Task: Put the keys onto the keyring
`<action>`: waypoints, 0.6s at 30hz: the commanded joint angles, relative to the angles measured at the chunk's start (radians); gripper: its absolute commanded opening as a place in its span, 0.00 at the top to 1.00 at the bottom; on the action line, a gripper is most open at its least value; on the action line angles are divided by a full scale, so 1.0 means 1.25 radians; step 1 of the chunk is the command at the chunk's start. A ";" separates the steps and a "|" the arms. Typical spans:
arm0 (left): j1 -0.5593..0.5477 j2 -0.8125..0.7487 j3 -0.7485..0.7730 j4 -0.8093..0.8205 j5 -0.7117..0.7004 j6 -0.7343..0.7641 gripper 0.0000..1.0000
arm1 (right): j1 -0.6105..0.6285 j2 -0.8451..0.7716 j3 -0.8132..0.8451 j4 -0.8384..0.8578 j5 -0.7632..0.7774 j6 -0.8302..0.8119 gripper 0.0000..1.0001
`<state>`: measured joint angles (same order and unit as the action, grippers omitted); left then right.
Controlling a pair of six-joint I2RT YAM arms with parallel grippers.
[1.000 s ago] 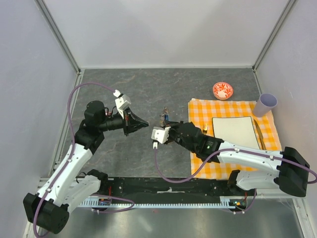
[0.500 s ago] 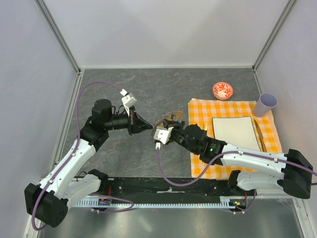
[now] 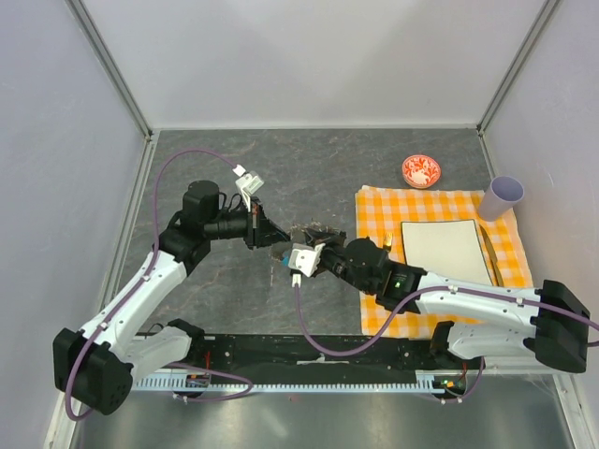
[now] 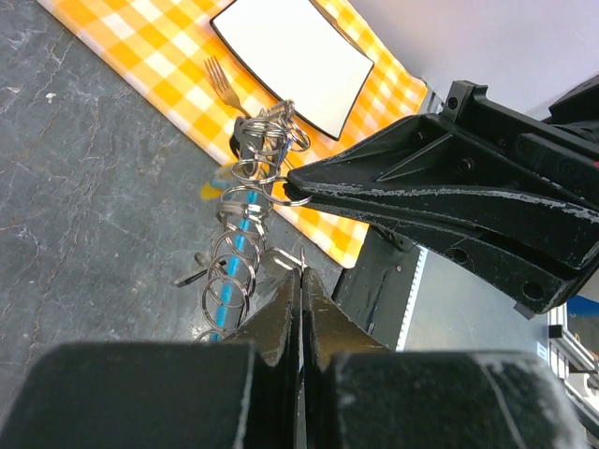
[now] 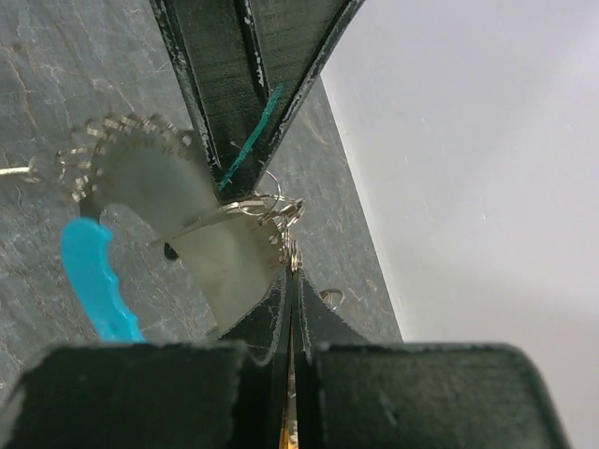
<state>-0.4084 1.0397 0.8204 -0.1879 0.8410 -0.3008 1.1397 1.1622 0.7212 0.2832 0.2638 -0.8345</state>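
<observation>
The keyring is a chain of thin metal rings with a cyan handle and hangs above the table between my two grippers. My left gripper is shut, with a thin ring of the chain pinched at its tips. My right gripper is shut on a cluster of small rings at the chain's other end. In the top view the left gripper and right gripper almost touch. A blurred grey key-like blade hangs off the rings. Key heads cannot be made out.
An orange checked cloth lies to the right with a white plate and a fork. A red-and-white bowl and a lilac cup stand at the back right.
My left gripper has moved slightly right and down. The right gripper has stayed almost still with the keyring, and the chain is now held at both ends.
</observation>
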 commanded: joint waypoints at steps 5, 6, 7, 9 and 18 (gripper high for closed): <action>-0.008 0.005 0.033 -0.003 0.012 -0.055 0.98 | 0.015 0.007 0.011 0.059 0.012 -0.009 0.99; -0.010 0.009 0.033 -0.003 0.012 -0.058 0.98 | 0.016 0.008 0.011 0.063 0.014 -0.009 0.99; -0.010 0.010 0.033 -0.003 0.012 -0.059 0.98 | 0.017 0.008 0.011 0.063 0.014 -0.009 0.99; -0.012 0.017 0.035 -0.001 0.012 -0.059 0.98 | 0.020 0.009 0.013 0.057 0.012 -0.009 0.99; -0.017 0.020 0.038 -0.024 0.002 0.028 0.98 | 0.022 0.014 0.048 -0.025 -0.027 0.011 0.99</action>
<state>-0.4232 1.0691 0.8204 -0.1925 0.8402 -0.3279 1.1614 1.1793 0.7216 0.2554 0.2584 -0.8341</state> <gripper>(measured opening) 0.025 0.008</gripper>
